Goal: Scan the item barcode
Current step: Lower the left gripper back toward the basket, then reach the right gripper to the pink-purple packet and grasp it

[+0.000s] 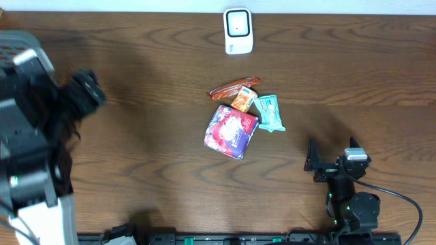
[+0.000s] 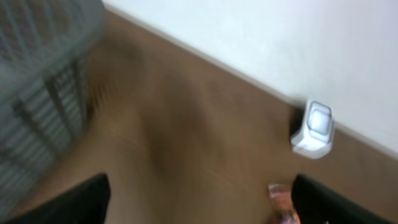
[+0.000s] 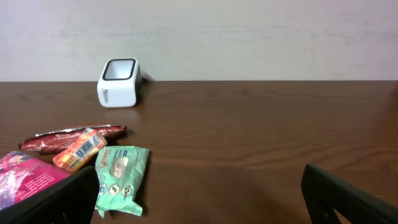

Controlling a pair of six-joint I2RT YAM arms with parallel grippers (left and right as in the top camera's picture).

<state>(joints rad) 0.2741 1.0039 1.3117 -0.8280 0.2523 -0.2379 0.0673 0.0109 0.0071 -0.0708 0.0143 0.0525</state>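
The white barcode scanner stands at the table's far edge, also seen as the scanner and the scanner. Several snack packets lie mid-table: a pink-purple packet, a teal packet, a small orange packet and a long red packet. My left gripper is blurred at the far left, well away from them; in its wrist view the left gripper stands open and holds nothing. My right gripper rests near the front right, open and empty, with the teal packet ahead of it to the left.
A grey mesh basket sits at the far left corner, large in the left wrist view. Bare brown wood lies between the left arm and the packets. A black cable trails from the right arm's wrist.
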